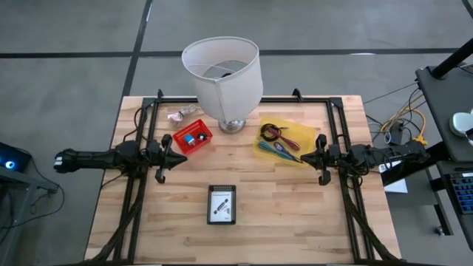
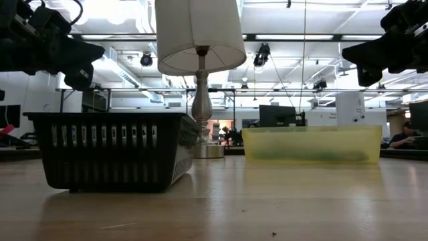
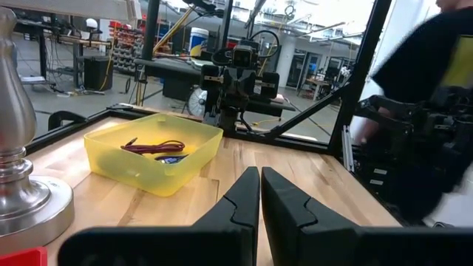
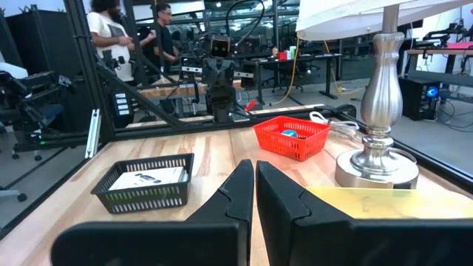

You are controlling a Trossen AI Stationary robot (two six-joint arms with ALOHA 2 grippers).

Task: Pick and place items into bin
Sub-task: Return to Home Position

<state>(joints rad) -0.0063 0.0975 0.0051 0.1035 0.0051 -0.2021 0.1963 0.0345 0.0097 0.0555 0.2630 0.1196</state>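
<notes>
A yellow tray (image 1: 284, 140) right of the lamp holds a dark red coiled cable (image 3: 154, 146), a dark blue one and a teal one (image 1: 284, 151). A red basket (image 1: 193, 138) left of the lamp holds small blue and white pieces. A black basket (image 1: 222, 204) near the table's near edge holds a white printed card (image 4: 146, 177). A bundled white cable (image 1: 181, 113) lies on the table behind the red basket. My left gripper (image 1: 185, 157) is shut and hovers just near of the red basket. My right gripper (image 1: 303, 157) is shut and hovers at the yellow tray's near side.
A lamp with a large white shade (image 1: 223, 77) stands on a silver base (image 1: 232, 125) at the table's far middle, between the two containers. A black frame (image 1: 340, 140) runs along the table's sides. People stand in the room beyond (image 4: 111, 37).
</notes>
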